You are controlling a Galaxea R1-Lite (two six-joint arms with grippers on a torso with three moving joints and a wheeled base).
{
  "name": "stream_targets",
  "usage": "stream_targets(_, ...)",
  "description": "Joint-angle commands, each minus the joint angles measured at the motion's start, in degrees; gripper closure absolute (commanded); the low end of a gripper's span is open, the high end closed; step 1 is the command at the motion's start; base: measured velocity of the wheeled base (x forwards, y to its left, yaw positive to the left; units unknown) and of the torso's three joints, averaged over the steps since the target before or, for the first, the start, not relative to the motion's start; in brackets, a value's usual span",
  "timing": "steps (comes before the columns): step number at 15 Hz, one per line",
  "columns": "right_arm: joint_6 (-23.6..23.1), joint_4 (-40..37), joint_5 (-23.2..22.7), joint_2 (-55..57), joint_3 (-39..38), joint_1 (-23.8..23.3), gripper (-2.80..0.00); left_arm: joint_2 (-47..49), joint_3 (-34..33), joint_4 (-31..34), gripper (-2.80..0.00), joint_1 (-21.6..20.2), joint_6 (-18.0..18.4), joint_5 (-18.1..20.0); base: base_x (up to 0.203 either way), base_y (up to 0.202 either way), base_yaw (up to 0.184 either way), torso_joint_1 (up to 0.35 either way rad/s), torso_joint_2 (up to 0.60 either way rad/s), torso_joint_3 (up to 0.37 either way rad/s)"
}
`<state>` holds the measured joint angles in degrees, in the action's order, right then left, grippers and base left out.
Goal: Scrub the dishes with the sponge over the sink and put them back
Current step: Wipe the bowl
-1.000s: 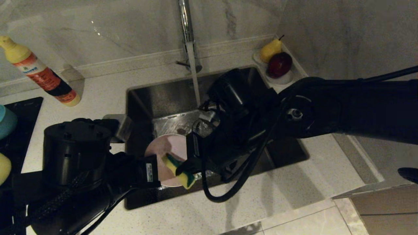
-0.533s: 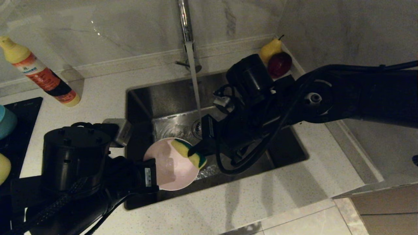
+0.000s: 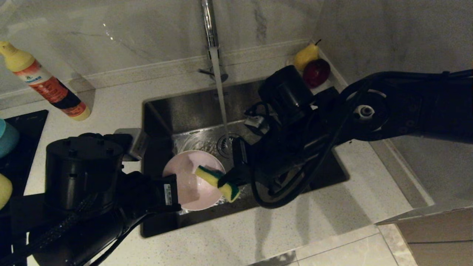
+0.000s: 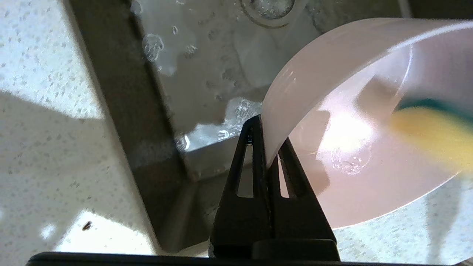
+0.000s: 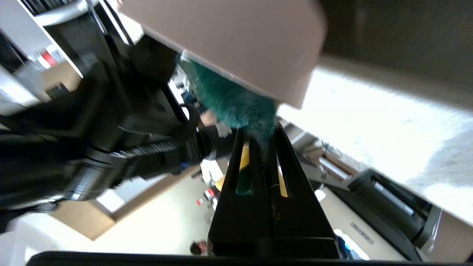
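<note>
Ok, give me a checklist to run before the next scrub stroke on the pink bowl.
1. Left gripper shut on the pink bowl rim: ok.
2. Right gripper shut on the sponge: ok.
3. Bowl held over the sink, not the counter: ok.
4. Sponge touching the bowl's inside: ok, it lies across the near rim into the bowl.
5. Water stream landing in the bowl: not ok, it falls beside it onto the drain.
6. Bowl clean: cannot tell.

Left gripper point(image 4: 266, 147) clamped on pink bowl point(image 4: 332, 111) rim; right gripper point(image 5: 258, 136) reaching across, pinching sponge point(image 3: 218, 183) inside the bowl.
</note>
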<state>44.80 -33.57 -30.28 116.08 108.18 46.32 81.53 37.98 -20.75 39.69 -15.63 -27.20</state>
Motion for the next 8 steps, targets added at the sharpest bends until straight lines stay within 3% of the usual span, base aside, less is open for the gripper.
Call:
stream_targets(1,0.2,-0.2,-0.2,1.2,-0.3,1.2,0.00,0.3,0.9,-0.2,0.00,-0.2,-0.1,-0.1,0.000,0.000,0.000,0.000,0.00,0.000)
stream_targets(8,0.3,0.0,-0.2,3.2,0.1,4.3,0.00,1.3,2.3,-0.2,0.00,-0.4,-0.8,-0.1,0.000,0.000,0.000,0.000,0.00,0.000)
